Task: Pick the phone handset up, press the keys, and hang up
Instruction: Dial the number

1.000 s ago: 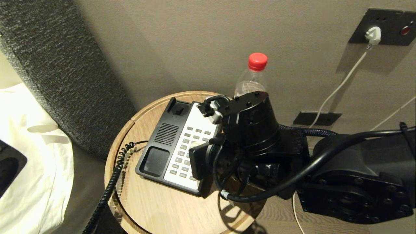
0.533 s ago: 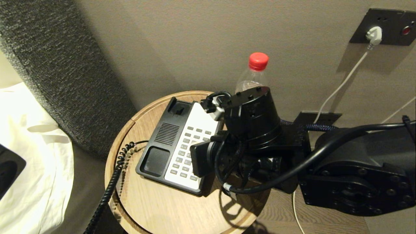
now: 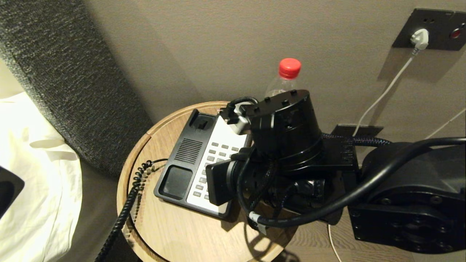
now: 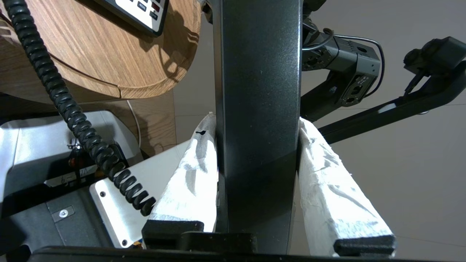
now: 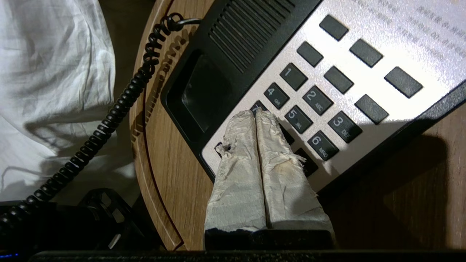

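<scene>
My left gripper (image 4: 256, 174) is clamped on the phone handset (image 4: 258, 109), held off the table's left edge, long axis running straight out between my fingers. Right gripper (image 5: 256, 112), fingers pressed together, tips over the keypad (image 5: 327, 91) at the 7 key; keys lie directly ahead, base (image 3: 185, 153) angled away

Head camera looks down; only the right wrist camera closely shows the phone base (image 5: 327, 91).
</scene>
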Tool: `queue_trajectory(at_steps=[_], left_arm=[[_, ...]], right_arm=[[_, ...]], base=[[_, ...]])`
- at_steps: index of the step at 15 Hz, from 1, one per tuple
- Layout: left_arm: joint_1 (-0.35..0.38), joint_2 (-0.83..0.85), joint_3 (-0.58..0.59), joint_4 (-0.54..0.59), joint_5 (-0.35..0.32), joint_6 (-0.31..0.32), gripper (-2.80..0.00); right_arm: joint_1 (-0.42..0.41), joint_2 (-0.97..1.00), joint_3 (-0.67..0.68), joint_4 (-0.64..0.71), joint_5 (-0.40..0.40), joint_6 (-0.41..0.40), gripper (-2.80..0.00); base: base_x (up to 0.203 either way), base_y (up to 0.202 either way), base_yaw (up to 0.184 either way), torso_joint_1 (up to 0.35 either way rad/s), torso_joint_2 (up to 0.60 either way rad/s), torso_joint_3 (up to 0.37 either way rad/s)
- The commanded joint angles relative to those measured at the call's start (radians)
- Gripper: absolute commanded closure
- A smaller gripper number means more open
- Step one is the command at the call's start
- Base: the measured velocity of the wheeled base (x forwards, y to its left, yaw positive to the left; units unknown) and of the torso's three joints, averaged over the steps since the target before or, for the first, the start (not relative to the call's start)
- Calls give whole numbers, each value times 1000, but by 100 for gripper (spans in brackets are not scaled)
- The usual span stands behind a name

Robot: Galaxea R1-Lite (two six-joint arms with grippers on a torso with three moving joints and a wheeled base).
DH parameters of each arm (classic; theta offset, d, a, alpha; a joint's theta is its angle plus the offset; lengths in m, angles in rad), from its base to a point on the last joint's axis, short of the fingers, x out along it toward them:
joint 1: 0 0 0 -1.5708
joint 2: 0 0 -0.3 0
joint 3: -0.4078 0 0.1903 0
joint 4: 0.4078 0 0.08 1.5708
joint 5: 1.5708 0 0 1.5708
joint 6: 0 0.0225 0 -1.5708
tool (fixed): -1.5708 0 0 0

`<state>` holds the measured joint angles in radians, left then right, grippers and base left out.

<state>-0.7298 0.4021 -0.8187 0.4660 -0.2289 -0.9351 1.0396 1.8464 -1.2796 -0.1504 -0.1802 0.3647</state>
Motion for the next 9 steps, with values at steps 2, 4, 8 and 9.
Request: queue_trajectory(at_steps=[2, 4, 8, 9], left_arm=[[0, -5, 3, 5, -1, -5, 0], [0, 0, 1, 5, 0, -4, 0], [0, -4, 4, 4, 0, -4, 0], [0, -6, 4, 5, 0, -4, 0]], right_arm=[[5, 6, -2, -1, -2, 2, 0], [4, 10, 5, 5, -7, -6, 0], [-6, 20, 9, 17, -11, -18, 0], [-6, 22, 9, 20, -12, -18, 0]], base=[[0, 0, 0, 0, 0, 0], [0, 0, 0, 0, 0, 0], [0, 0, 0, 0, 0, 0], [0, 0, 0, 0, 0, 0]])
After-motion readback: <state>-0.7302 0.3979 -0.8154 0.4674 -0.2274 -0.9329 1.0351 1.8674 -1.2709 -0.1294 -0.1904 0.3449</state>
